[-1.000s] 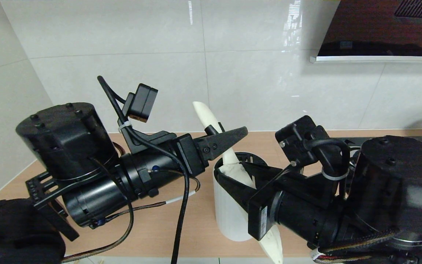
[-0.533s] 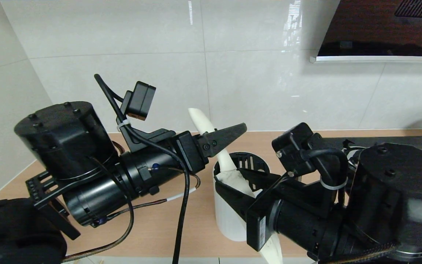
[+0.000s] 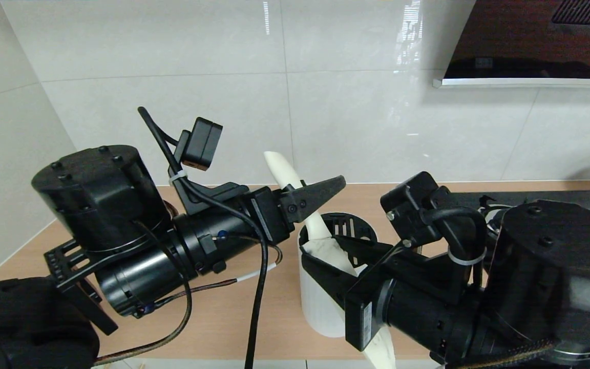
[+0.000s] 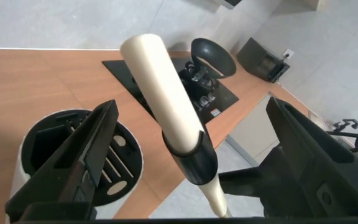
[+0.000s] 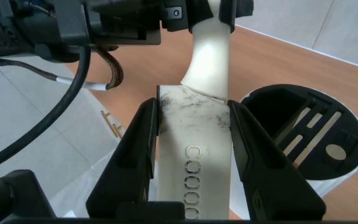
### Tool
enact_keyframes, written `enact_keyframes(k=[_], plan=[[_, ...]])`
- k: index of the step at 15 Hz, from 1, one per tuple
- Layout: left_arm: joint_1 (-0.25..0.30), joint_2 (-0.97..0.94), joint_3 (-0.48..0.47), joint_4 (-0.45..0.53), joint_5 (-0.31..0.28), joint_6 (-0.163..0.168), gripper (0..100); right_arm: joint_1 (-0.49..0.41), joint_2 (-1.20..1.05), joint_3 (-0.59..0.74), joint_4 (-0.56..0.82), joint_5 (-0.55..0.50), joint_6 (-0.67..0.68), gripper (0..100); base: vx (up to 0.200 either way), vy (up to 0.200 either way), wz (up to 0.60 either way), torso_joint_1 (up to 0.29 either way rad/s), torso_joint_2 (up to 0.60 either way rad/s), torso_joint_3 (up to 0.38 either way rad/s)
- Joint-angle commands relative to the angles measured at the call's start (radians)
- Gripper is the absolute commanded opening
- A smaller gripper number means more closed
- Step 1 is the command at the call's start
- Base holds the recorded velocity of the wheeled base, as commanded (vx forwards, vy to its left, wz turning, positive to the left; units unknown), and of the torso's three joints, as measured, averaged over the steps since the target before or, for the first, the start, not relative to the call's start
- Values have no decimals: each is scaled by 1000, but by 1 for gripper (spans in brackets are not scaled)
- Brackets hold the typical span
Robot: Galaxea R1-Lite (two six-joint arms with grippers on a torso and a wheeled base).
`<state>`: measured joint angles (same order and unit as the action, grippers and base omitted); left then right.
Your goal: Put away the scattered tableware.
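The white spatula [image 3: 280, 165], clamped at its blade by the right gripper [image 5: 193, 109], has tilted slightly left above the utensil holder [image 3: 320, 307] at lower centre, while the wide-open left gripper [image 4: 191, 106] only surrounds its handle, so storing is not finished.

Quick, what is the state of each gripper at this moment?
Left gripper: open, fingers apart on both sides of the white spatula handle.
Right gripper: closed, holding the white spatula by its blade.

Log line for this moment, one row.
right pincer shut on spatula blade | left pincer open around handle | spatula not yet in holder
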<state>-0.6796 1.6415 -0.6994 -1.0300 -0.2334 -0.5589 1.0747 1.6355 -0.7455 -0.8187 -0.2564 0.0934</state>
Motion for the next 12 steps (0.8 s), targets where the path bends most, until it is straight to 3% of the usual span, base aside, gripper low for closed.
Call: enact_keyframes(k=[1, 3, 4, 8, 12], plan=[[0, -2, 0, -1, 0, -1, 100, 1, -2, 0, 0, 0, 0, 0, 0, 0, 0, 0, 0, 0], [0, -2, 0, -1, 0, -1, 100, 1, -2, 0, 0, 0, 0, 0, 0, 0, 0, 0, 0, 0], [0, -2, 0, -1, 0, -1, 0, 1, -2, 0, 0, 0, 0, 0, 0, 0, 0, 0, 0, 0], [0, 0, 4, 1, 0, 28, 0, 1, -2, 0, 0, -14, 0, 0, 0, 0, 0, 0, 0, 0], [0, 3, 4, 1, 0, 30, 0, 1, -2, -2, 0, -17, 0, 0, 0, 0, 0, 0, 0, 0]])
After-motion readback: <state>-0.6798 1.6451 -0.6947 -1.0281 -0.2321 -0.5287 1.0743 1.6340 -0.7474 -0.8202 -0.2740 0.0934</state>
